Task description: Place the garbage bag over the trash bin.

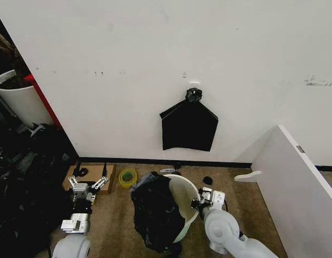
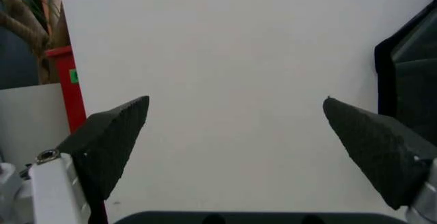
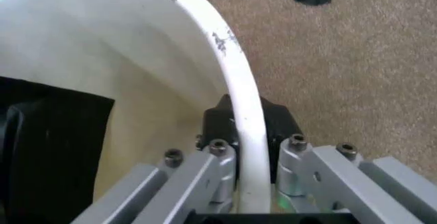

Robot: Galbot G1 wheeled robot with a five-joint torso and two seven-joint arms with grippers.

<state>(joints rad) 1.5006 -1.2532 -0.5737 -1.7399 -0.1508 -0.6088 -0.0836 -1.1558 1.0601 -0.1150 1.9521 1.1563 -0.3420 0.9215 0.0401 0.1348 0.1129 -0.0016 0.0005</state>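
The trash bin [image 1: 186,200] is a round white bucket tilted on the carpet, its mouth facing up and toward the wall. The glossy black garbage bag [image 1: 154,210] drapes over the bin's left side and hangs down to the floor. In the right wrist view a fold of the bag [image 3: 48,147] lies inside the bin. My right gripper [image 1: 200,202] is shut on the bin's rim [image 3: 236,88], one black pad [image 3: 217,121] inside and one outside. My left gripper [image 1: 87,186] is open and holds nothing. It hovers left of the bin, and its fingers [image 2: 112,132] face the wall.
A flat black bag [image 1: 189,126] hangs on the wall behind. A cardboard box [image 1: 109,177] and a yellow tape roll [image 1: 127,177] lie left of the bin. Dark clutter [image 1: 26,188] and a big white cylinder [image 1: 18,99] stand at left. A white panel [image 1: 295,177] slants at right.
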